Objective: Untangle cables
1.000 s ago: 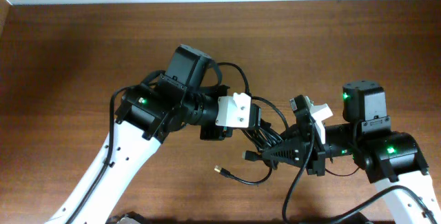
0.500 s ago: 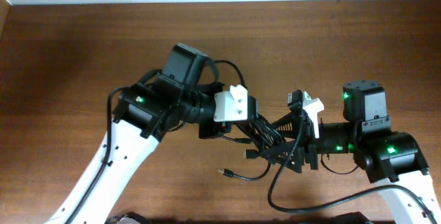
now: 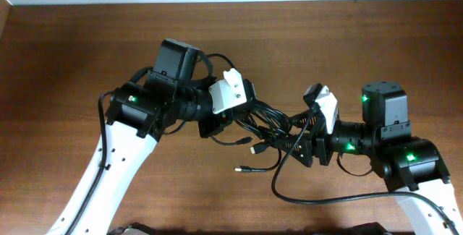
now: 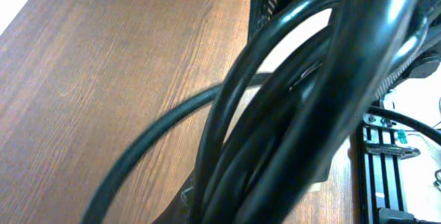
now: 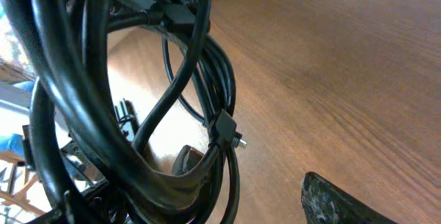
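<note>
The cables (image 3: 269, 123) are a tangled bunch of glossy black cords hanging between my two grippers above the wooden table (image 3: 87, 54). My left gripper (image 3: 244, 109) is shut on the bunch's left side; in the left wrist view the cables (image 4: 289, 114) fill the frame and hide the jaws. My right gripper (image 3: 309, 138) stands open at the bunch's right side. In the right wrist view the cables (image 5: 103, 114) drape over one of the fingers (image 5: 189, 163), and the other finger shows at the lower right. Three plug ends (image 3: 241, 168) dangle below.
The right gripper's camera cable loops down toward the table's front edge and runs right over the right arm. The white left arm (image 3: 108, 170) crosses the lower left. The right arm base (image 3: 405, 155) sits at the lower right.
My right gripper has opened and let go of the bunch. My left arm has pulled to the left with the cables, stretching the bunch out.
</note>
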You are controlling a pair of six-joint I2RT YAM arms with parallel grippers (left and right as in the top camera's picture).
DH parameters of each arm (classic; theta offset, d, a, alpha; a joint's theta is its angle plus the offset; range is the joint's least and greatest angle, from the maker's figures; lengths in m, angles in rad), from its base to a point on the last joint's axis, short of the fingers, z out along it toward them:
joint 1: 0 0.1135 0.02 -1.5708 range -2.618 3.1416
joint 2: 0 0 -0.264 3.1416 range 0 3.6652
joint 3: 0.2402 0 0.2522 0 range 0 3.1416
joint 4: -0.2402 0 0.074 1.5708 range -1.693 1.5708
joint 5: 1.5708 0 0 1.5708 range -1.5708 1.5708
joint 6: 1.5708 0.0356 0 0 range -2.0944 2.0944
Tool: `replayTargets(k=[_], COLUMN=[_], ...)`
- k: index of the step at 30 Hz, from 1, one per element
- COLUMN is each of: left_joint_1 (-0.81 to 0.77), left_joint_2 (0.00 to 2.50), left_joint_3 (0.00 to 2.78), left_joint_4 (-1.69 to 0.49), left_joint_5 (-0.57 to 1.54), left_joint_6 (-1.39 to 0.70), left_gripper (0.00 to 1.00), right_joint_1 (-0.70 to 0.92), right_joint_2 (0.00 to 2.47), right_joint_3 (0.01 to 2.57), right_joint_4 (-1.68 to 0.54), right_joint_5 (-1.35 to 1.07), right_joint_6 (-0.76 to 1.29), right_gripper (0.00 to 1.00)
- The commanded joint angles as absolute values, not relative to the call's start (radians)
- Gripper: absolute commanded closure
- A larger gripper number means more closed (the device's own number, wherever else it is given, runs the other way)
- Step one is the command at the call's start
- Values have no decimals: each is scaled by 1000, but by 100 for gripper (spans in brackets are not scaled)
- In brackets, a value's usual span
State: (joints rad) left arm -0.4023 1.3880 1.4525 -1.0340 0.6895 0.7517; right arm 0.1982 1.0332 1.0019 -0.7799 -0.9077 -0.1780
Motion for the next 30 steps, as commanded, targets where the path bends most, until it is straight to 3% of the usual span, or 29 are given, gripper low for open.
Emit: replayTargets(k=[1, 11, 13, 15, 18, 30], left_joint_1=[-398, -398, -398, -398, -398, -387], left_joint_2=[1391, 1391, 1391, 1391, 1391, 1391], left_joint_3=[1460, 1460, 1460, 1460, 1460, 1460], left_joint_4=[-1049, -1066, -1067, -1067, -1067, -1063], left_joint_5=[685, 594, 607, 617, 617, 548], left_joint_6=[730, 699, 696, 696, 696, 559], left_gripper=[100, 100, 100, 100, 100, 100], right_joint_1=[201, 201, 201, 201, 201, 201], right_joint_2=[1028, 1014, 1010, 1010, 1010, 1010], right_joint_3=[1021, 1029, 1029, 1029, 1029, 1029], right_joint_4=[-754, -731, -731, -732, -732, -726], right_joint_5=[-878, -882, -882, -882, -883, -878], right_joint_6=[-167, -167, -167, -167, -167, -101], right_gripper=[27, 41, 52, 74, 96, 96])
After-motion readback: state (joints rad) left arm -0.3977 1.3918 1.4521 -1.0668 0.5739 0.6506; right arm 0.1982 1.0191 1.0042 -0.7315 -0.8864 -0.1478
